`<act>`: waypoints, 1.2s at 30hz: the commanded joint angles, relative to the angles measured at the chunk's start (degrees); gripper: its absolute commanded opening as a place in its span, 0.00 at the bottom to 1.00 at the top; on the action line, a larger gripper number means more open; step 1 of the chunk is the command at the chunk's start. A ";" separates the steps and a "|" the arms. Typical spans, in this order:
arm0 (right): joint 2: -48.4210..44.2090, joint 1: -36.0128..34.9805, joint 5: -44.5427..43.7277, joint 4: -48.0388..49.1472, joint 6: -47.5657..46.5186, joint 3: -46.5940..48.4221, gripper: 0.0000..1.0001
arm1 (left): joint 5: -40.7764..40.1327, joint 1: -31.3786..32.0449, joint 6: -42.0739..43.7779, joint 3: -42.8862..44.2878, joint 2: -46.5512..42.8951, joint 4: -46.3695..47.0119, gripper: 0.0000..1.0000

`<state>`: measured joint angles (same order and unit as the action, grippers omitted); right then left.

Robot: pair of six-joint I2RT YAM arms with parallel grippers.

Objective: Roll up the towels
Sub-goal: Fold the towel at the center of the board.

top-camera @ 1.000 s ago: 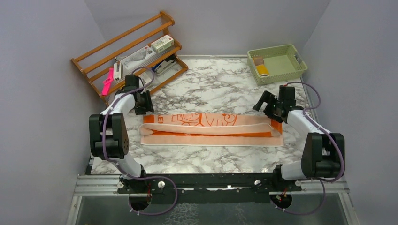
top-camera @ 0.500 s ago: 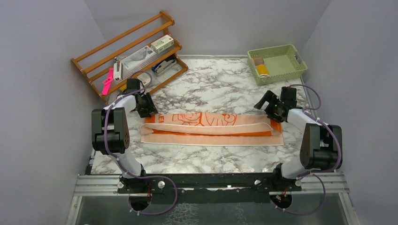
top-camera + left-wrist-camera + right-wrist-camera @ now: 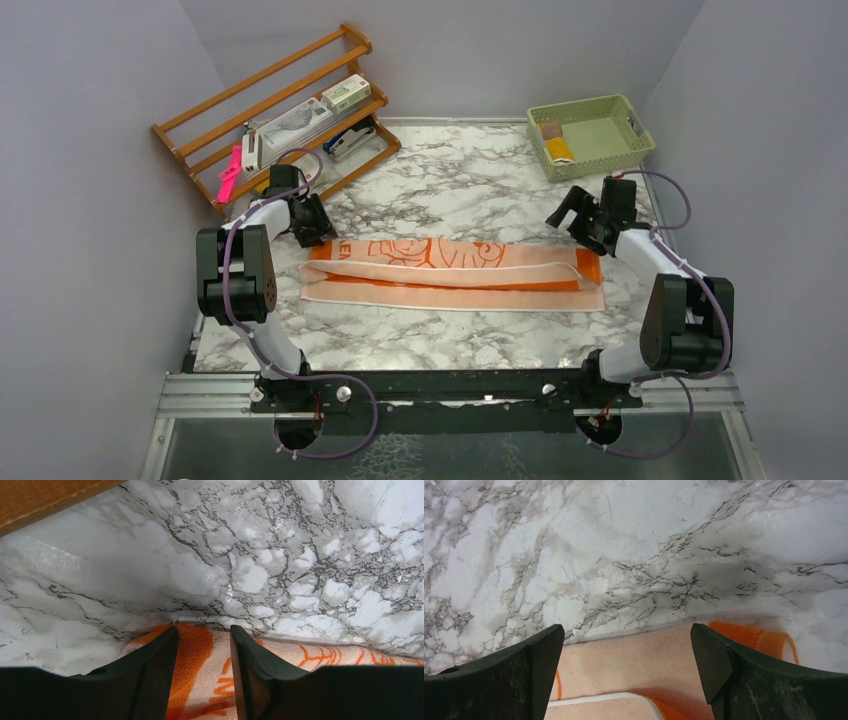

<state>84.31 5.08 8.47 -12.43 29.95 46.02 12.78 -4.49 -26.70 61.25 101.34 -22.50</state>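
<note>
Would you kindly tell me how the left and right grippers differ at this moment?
The left gripper has its fingers set narrowly apart, while the right gripper has its fingers spread wide. The left gripper sits at the left end of the towel, over orange print; the right gripper sits at the right end, over plain peach cloth. Both are open above the towel's far edge, holding nothing.
</note>
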 commanded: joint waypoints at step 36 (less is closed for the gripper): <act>20.93 0.18 4.73 0.66 1.88 7.19 1.00 | 1.92 -2.01 -0.76 4.90 8.96 0.91 0.46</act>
<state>97.03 4.60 19.86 -8.73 33.61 51.35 14.74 -5.67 -26.30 64.36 103.77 -25.04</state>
